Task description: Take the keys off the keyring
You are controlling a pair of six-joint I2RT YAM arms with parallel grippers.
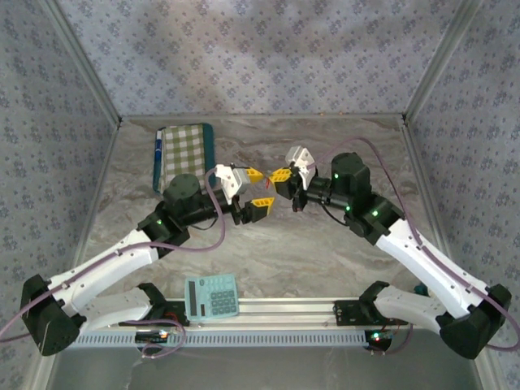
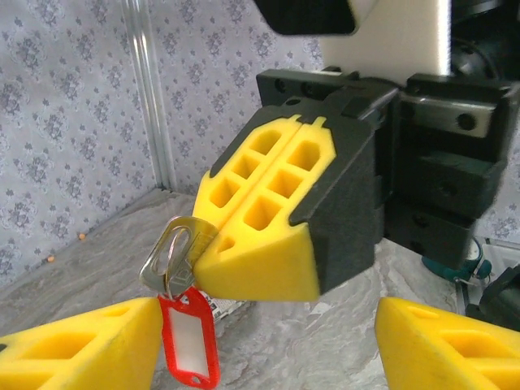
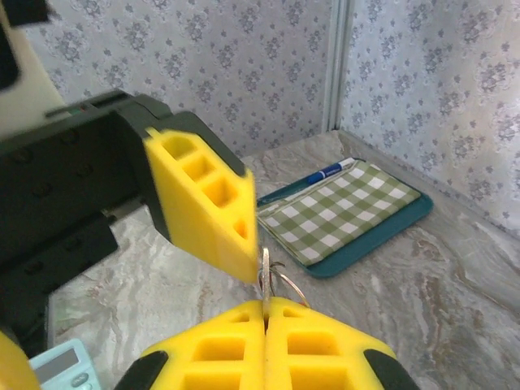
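Note:
A silver key (image 2: 183,275) sticks out from between the yellow fingers of my right gripper (image 2: 213,242), which is shut on its blade. A thin keyring (image 3: 293,285) runs through the key's head, and a red plastic tag (image 2: 188,341) hangs from it. From above, the tag (image 1: 262,201) is a small red speck between the two arms. My left gripper (image 2: 268,325) is open and straddles the key and tag. Its left finger (image 2: 81,349) sits right beside the tag. In the right wrist view the key (image 3: 265,272) stands edge-on in my right gripper (image 3: 266,305).
A green checked case (image 1: 183,154) with a blue pen lies at the back left of the marble table. A teal calculator (image 1: 211,296) rests at the near edge between the arm bases. Patterned walls close in three sides.

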